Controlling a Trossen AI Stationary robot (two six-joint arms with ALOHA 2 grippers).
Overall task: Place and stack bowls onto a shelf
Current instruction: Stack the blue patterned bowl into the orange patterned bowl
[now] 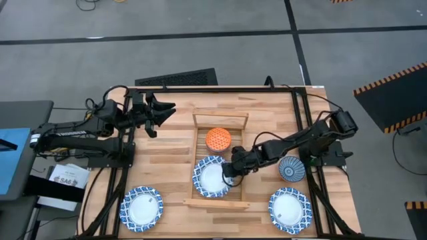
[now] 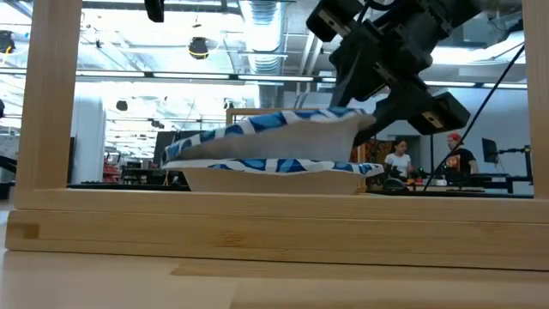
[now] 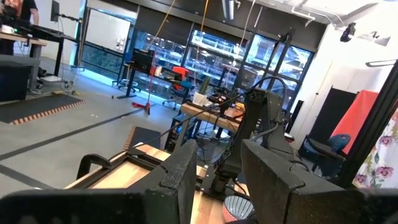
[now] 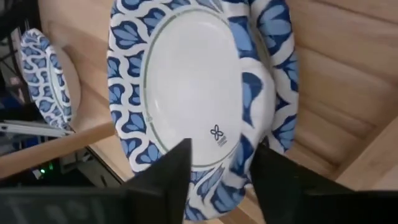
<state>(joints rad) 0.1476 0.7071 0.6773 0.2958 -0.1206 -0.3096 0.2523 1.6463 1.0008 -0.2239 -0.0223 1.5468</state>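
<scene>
1. Gripping the rim of a tilted patterned bowl point(image 1: 211, 177), the right tool point(image 1: 231, 170) holds it above a second patterned bowl point(image 2: 274, 174) lying on the shelf point(image 1: 202, 140), at the rack's 6 o'clock end.
2. An orange bowl point(image 1: 218, 139) sits on the shelf at 12 o'clock.
3. Two more patterned bowls point(image 1: 141, 207) point(image 1: 290, 209) rest on the counter point(image 1: 173, 153) at 7 and 5 o'clock; a dark-blue bowl point(image 1: 291, 169) sits at 3 o'clock.
4. The left tool point(image 1: 160, 113) hovers open at 10 o'clock.
</scene>
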